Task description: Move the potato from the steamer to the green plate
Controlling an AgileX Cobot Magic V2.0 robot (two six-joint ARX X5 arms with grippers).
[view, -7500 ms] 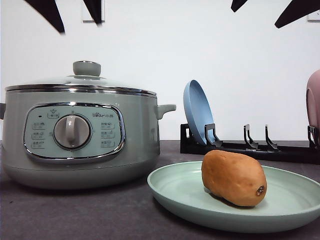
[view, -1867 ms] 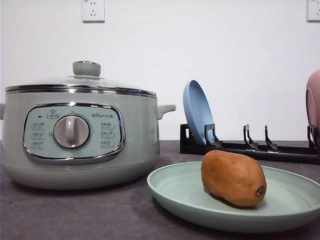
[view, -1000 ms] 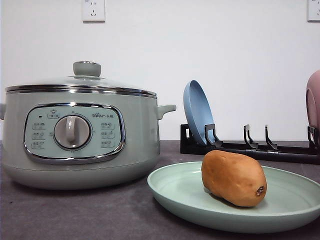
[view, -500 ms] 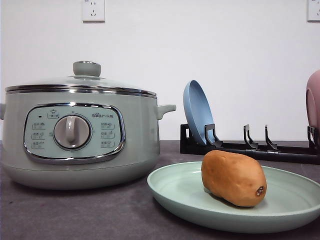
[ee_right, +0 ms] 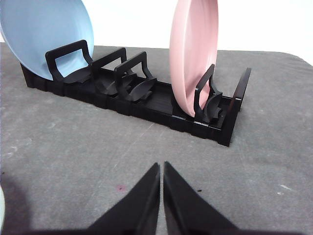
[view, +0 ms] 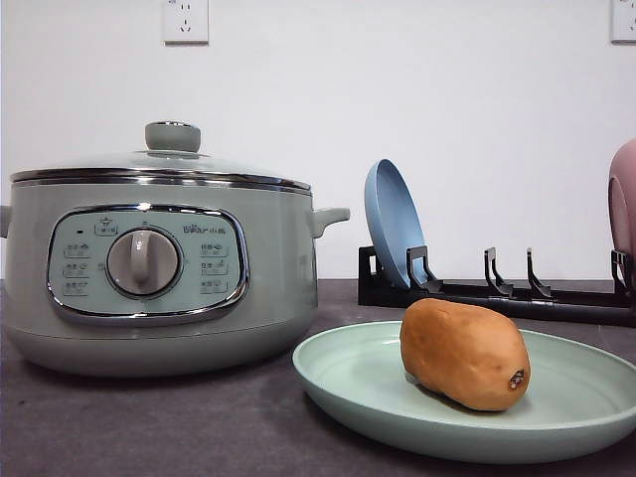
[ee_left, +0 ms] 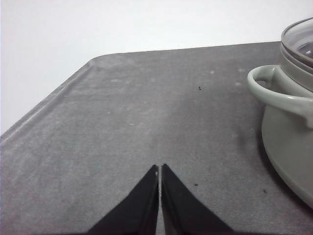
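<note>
Nothing has shifted over the last couple of seconds, so you can judge the transfer done: your left gripper [ee_left: 159, 169] hangs with its black tapered fingers pressed together, the smooth sage steamer [view: 159, 263] (glass lid seated) just off to its side. The matte, oval potato [view: 464, 354] lies on the shallow green plate [view: 348, 383]. Your right gripper [ee_right: 162, 166] is likewise closed on nothing, with the ribbed black rack [ee_right: 146, 100] ahead of its tips.

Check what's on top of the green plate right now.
One potato lies on the green plate, right of the lidded steamer. Nothing else shows on it. The patch of plate under the potato is hidden, and the plate's right edge is cut off by the frame.
</note>
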